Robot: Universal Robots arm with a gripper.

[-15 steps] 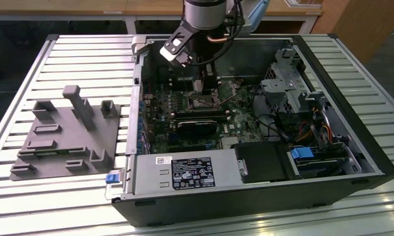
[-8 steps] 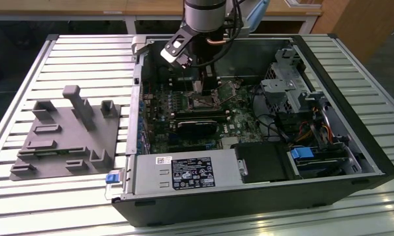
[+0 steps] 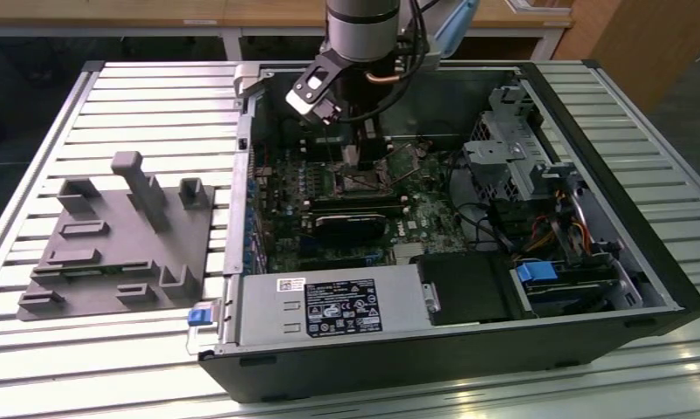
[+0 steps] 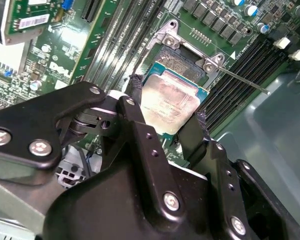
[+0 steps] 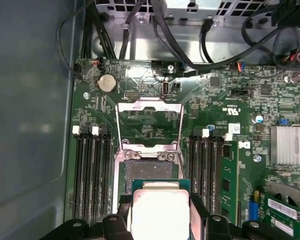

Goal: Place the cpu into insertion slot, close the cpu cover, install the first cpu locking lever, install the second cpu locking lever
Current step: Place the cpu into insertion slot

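Observation:
The cpu (image 4: 169, 106) is a flat square chip with a silver-grey top. My gripper (image 4: 167, 110) is shut on it, with a black finger (image 4: 136, 97) on each of two opposite edges. In both wrist views the cpu (image 5: 160, 210) hovers just over the near part of the insertion slot (image 5: 149, 172), whose dark recess is partly uncovered. The cpu cover (image 5: 150, 106) stands swung open beyond the slot, board showing through its window. A thin locking lever (image 4: 242, 81) sticks out beside the slot (image 4: 187, 52). In the exterior view my gripper (image 3: 367, 157) reaches down into the case above the slot (image 3: 362, 182).
Long black memory slots (image 5: 92, 175) flank the socket on both sides. A black block (image 3: 350, 223) lies on the board nearer the power supply (image 3: 326, 305). Cables (image 5: 190, 30) and a drive cage (image 3: 507, 144) crowd the case. A grey fixture (image 3: 117, 236) sits on the slatted table.

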